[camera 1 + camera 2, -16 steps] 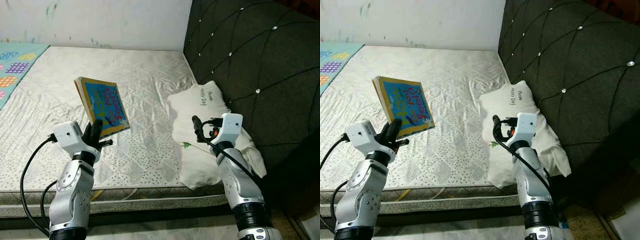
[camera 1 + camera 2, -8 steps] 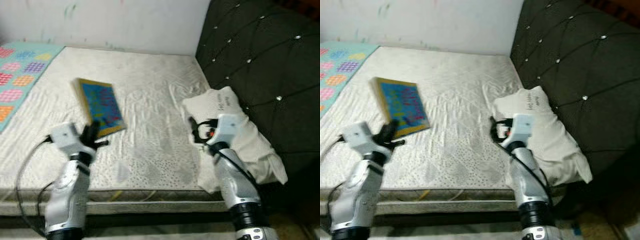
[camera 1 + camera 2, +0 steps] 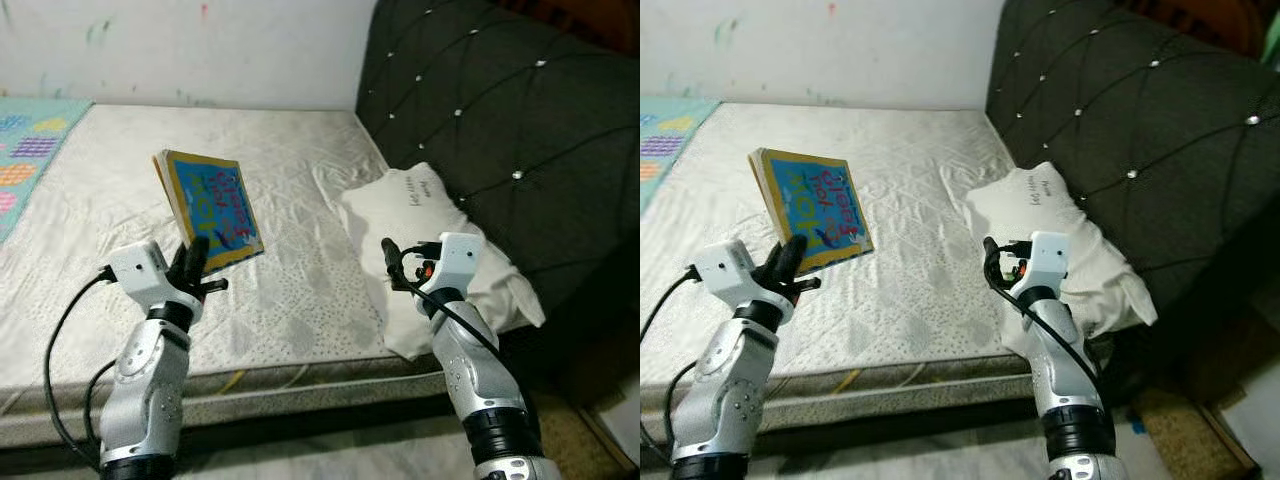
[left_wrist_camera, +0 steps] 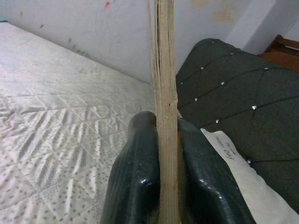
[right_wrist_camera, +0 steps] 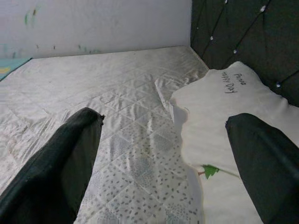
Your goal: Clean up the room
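Camera shifted, left pincer [image 3: 200, 262] gripping blue book [image 3: 210, 208]

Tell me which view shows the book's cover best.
The left eye view: the book faces the camera, blue cover and yellow edge in full, held up by the left pincer. The right eye view shows it likewise. The left wrist view shows just its page edge between the fingers.
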`<state>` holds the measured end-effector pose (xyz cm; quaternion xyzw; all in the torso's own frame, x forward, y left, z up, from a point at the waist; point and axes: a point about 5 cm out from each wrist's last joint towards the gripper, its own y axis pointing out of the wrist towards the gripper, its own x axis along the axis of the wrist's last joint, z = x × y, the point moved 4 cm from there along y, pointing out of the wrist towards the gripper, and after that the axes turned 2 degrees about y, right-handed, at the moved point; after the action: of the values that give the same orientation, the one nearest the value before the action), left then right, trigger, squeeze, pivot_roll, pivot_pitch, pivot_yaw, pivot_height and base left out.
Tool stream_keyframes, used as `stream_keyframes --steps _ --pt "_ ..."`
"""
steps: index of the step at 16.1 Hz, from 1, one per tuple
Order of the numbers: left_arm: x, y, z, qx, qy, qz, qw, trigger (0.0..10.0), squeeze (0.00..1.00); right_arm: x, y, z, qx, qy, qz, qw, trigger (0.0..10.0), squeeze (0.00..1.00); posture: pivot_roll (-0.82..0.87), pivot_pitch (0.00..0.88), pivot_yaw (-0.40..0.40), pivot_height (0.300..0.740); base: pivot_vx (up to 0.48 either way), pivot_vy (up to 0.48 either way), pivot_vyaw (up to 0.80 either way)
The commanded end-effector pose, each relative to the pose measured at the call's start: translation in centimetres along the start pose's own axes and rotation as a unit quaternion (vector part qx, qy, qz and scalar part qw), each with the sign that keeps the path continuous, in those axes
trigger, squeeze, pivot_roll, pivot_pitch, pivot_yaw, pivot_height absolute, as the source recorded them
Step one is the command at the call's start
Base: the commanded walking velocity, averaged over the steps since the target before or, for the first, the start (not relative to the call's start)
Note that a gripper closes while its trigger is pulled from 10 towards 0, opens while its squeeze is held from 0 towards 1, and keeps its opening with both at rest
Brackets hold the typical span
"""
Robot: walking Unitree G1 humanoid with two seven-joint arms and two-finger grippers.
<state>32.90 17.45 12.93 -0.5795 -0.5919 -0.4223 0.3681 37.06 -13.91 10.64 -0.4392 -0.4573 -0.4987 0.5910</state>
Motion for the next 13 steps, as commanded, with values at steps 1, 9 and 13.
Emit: stream_keyframes --steps 1,9,13 --pt "1.47 0.37 -0.79 -0.017 0.002 -0.03 0.999 10.0 0.0 0.59 0.11 -0.18 0.001 -0.002 -0.01 1.0 10.0 0.0 -0.06 0.0 -0.063 0.74 0.315 0.0 0.0" --pt "1.44 0.48 -0.89 -0.019 0.004 -0.03 0.999 10.0 0.0 0.54 0.16 -0.02 0.009 -0.009 -0.011 1.0 10.0 0.0 -0.06 0.0 -0.065 0.74 0.319 0.0 0.0" --pt "1.33 0.48 -0.96 -0.02 0.005 -0.028 0.999 10.0 0.0 0.53 0.17 -0.09 0.008 -0.007 -0.011 1.0 10.0 0.0 -0.05 0.0 -0.066 0.74 0.337 0.0 0.0"
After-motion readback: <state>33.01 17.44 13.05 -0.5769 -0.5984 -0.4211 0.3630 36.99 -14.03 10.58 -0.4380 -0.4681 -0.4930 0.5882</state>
